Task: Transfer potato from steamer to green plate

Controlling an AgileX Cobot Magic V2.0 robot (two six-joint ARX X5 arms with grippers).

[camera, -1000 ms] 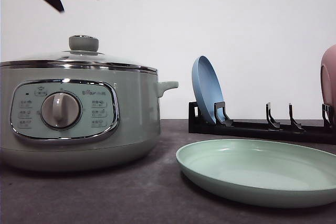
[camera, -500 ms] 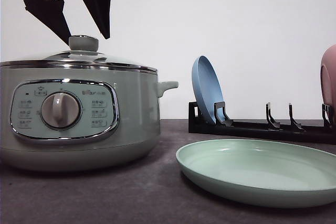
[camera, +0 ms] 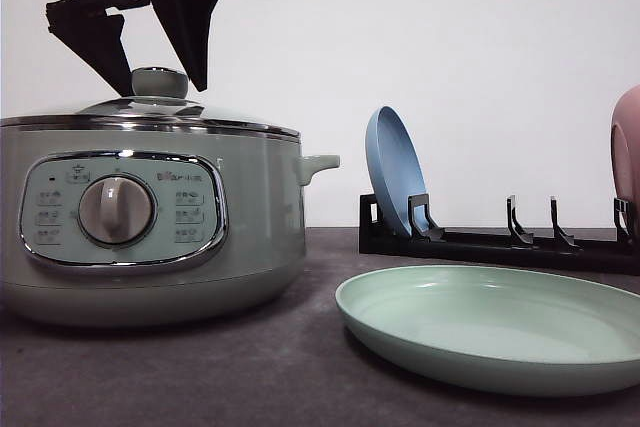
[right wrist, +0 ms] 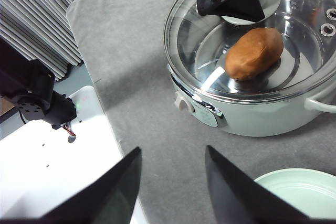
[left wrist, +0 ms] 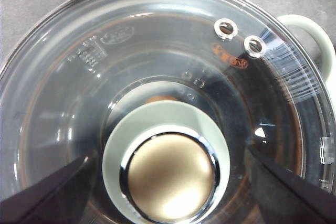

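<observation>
Steamer (camera: 150, 237) pale sage green with chrome rim and clear glass lid (left wrist: 157, 77); lid knob (left wrist: 167, 169) grey-green with a brassy, chrome-ringed cap. Potato (right wrist: 254, 52) orange-brown; plate (camera: 490, 332) pale mint green on a dark grey table (camera: 200, 377). Rack (camera: 500, 242) black, holding a blue plate (camera: 393, 172) and a pink plate (camera: 627, 157); gripper (camera: 158, 82) black.

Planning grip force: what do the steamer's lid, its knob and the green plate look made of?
Lid: clear glass, since the potato shows through it. Knob: matte sage collar, likely plastic, with a mirror-like chrome-looking cap. Green plate: smooth matte, plastic or ceramic; can't tell.
</observation>
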